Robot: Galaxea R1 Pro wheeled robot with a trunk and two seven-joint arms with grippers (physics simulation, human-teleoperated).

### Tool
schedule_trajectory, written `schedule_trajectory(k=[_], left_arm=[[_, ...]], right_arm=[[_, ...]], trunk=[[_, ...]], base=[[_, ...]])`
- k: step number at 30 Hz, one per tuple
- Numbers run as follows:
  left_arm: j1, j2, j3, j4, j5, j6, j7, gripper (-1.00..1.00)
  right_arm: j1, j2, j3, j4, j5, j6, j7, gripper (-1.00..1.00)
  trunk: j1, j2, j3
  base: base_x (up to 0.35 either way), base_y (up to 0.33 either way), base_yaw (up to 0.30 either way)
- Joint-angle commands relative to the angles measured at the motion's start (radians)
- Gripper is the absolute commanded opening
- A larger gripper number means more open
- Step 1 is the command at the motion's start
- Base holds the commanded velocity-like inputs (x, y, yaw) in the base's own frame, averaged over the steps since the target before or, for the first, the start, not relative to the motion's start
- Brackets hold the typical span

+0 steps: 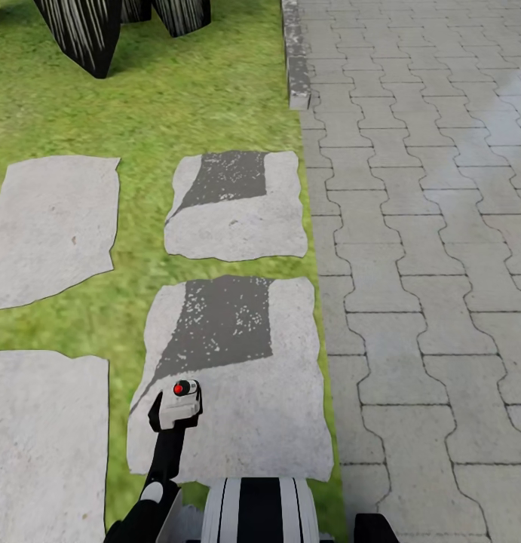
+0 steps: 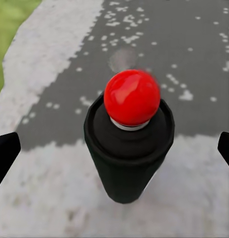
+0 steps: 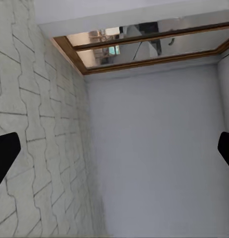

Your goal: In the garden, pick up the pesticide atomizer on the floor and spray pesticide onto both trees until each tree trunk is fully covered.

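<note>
— Where's the sprayer?

— Still on the floor — the left gripper (image 1: pixel 177 411) is open around the atomizer (image 2: pixel 130 144), red nozzle up, on a stone slab (image 1: pixel 290 407) in the lawn (image 1: pixel 200 98).

— Held firmly?

— The left fingers (image 2: pixel 5 151) look spread wide of the can, so I can't tell if anything pins it. The right gripper (image 3: pixel 114 153) stands open, facing a white wall (image 3: pixel 159 163).

— And the spraying?

— My guess: all ahead. No trunk here, just striped plants (image 1: pixel 87 30) and paving (image 1: pixel 426 226).
</note>
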Motion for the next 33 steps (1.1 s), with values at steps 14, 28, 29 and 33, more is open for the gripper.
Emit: schedule_trajectory(k=[14,28,29,33], left_arm=[[-0.043,-0.001,0.003,0.008,-0.012,-0.035,0.004,1.00],[-0.045,-0.001,0.003,0.011,-0.012,-0.034,0.004,1.00],[-0.045,-0.001,0.003,0.012,-0.012,-0.034,0.004,1.00],[-0.045,-0.001,0.004,0.013,-0.012,-0.033,0.004,1.00]], right_arm=[[-0.001,-0.001,0.008,0.005,-0.001,-0.009,-0.001,1.00],[-0.001,-0.002,0.008,0.005,-0.001,-0.010,-0.001,1.00],[-0.001,-0.002,0.008,0.004,-0.001,-0.010,-0.001,1.00],[-0.001,-0.002,0.008,0.004,-0.001,-0.010,-0.001,1.00]], trunk=[[0.000,0.000,0.000],[0.000,0.000,0.000],[0.000,0.000,0.000],[0.000,0.000,0.000]], base=[[0.000,0.000,0.000],[0.000,0.000,0.000],[0.000,0.000,0.000],[0.000,0.000,0.000]])
